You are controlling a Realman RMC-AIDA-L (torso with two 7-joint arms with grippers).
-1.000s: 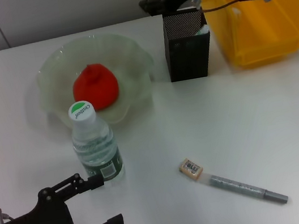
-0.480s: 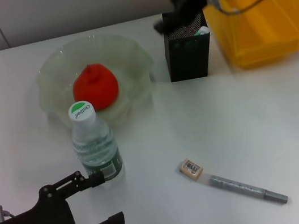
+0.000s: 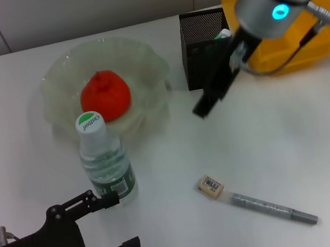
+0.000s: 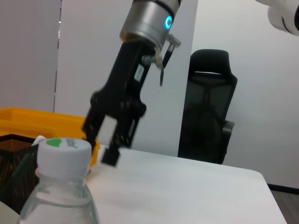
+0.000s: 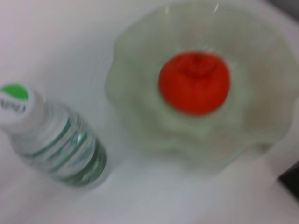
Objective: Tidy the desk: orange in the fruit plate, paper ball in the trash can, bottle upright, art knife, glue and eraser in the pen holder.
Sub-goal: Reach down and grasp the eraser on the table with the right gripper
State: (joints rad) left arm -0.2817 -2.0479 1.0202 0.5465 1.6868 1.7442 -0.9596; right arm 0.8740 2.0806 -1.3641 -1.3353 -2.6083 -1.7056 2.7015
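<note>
The orange (image 3: 104, 95) lies in the pale green fruit plate (image 3: 55, 72). In front of the plate, the bottle (image 3: 105, 165) stands upright, white cap up. My left gripper (image 3: 115, 224) is open at the near left, its upper finger beside the bottle's base. My right gripper (image 3: 210, 98) hangs open and empty in front of the black mesh pen holder (image 3: 203, 50), above the table. A white-and-green glue (image 3: 222, 35) pokes out of the holder. The eraser (image 3: 211, 186) and the grey art knife (image 3: 273, 209) lie on the table in front. The paper ball is out of view.
A yellow trash can (image 3: 318, 15) stands at the back right, beside the pen holder and behind my right arm. The left wrist view shows the bottle cap (image 4: 63, 148), the right gripper (image 4: 110, 142) beyond it, and an office chair (image 4: 208, 116) past the table's edge.
My right arm has swung from above the pen holder down and toward the middle of the table. The left gripper, bottle, eraser and art knife have stayed put.
</note>
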